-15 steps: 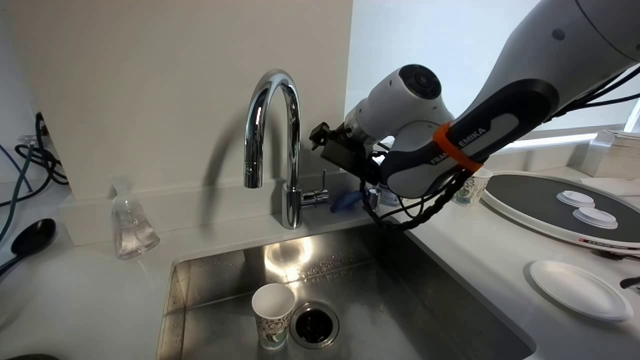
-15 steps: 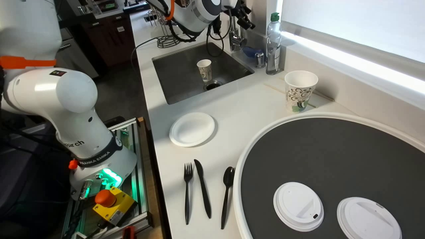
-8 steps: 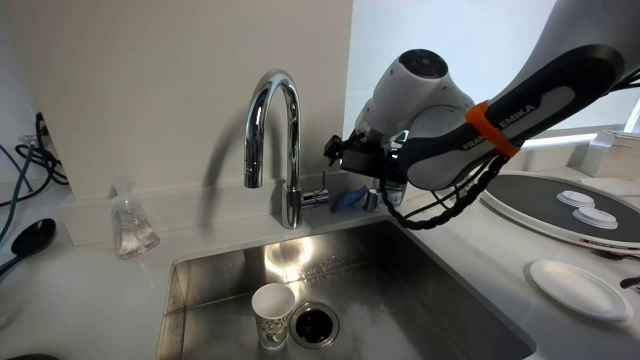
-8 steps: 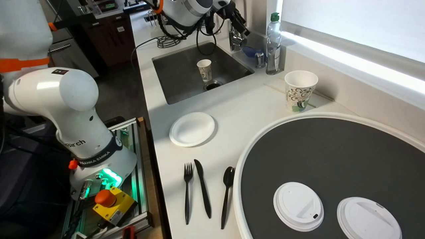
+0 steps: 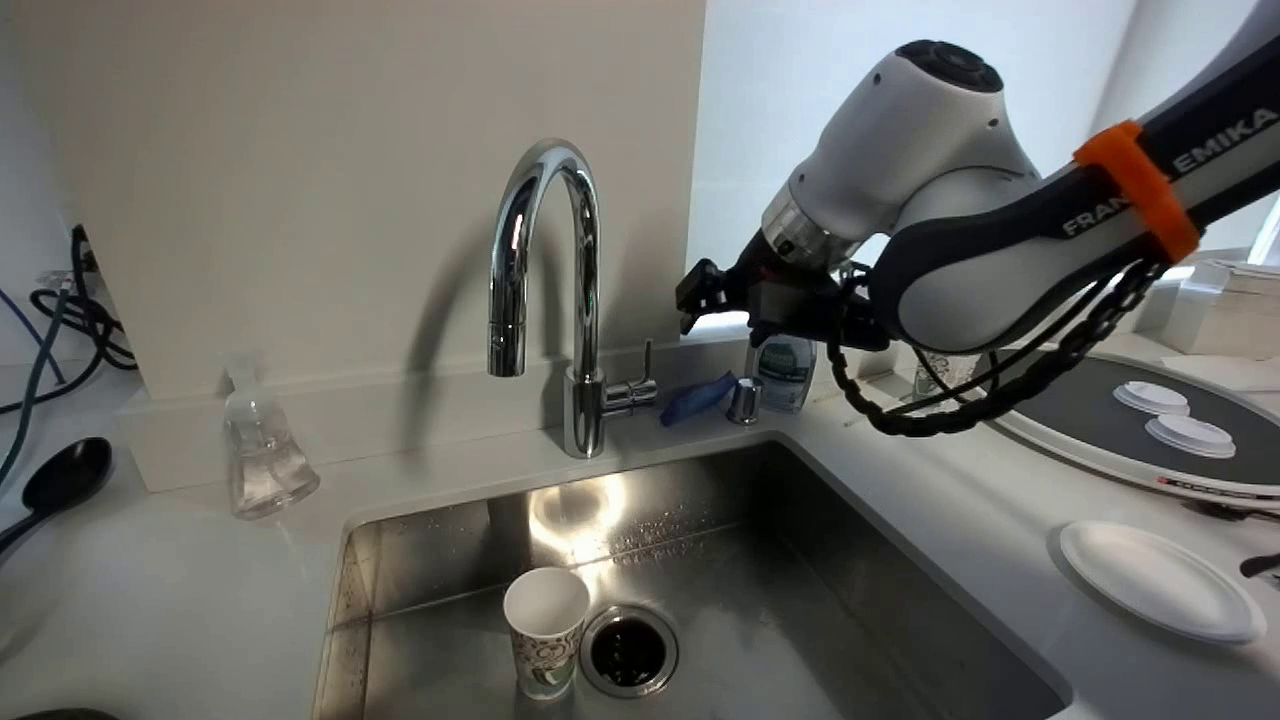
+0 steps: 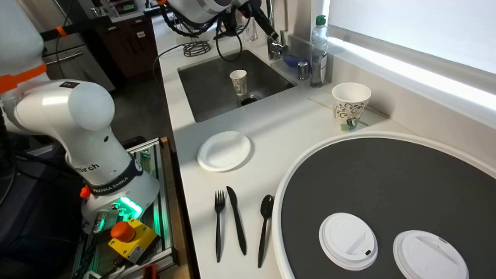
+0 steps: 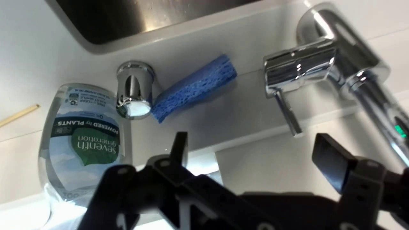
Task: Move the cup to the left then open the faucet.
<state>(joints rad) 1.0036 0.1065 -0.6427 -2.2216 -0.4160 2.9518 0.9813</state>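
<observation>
The cup (image 5: 547, 630) is a white paper cup with a printed pattern. It stands upright in the sink, left of the drain in an exterior view, and also shows in an exterior view (image 6: 239, 82). The chrome faucet (image 5: 586, 300) rises behind the sink, with its thin side lever (image 5: 647, 360) pointing up. In the wrist view, the faucet body (image 7: 346, 48) is at upper right and the lever (image 7: 289, 113) points down towards the gap between the fingertips. My gripper (image 7: 250, 145) is open and empty. In an exterior view the gripper (image 5: 692, 297) is right of the lever.
A blue sponge (image 7: 195, 88), a chrome cap (image 7: 135, 89) and a soap bottle (image 7: 86, 137) stand beside the lever. A second paper cup (image 6: 350, 106), a plate (image 6: 224, 151) and black cutlery (image 6: 236, 221) are on the counter. A clear flask (image 5: 262, 450) is left of the faucet.
The arm has swung to the right in an exterior view, and the gripper has shifted right and tilted differently, near the lever's height. The cup and faucet have not moved.
</observation>
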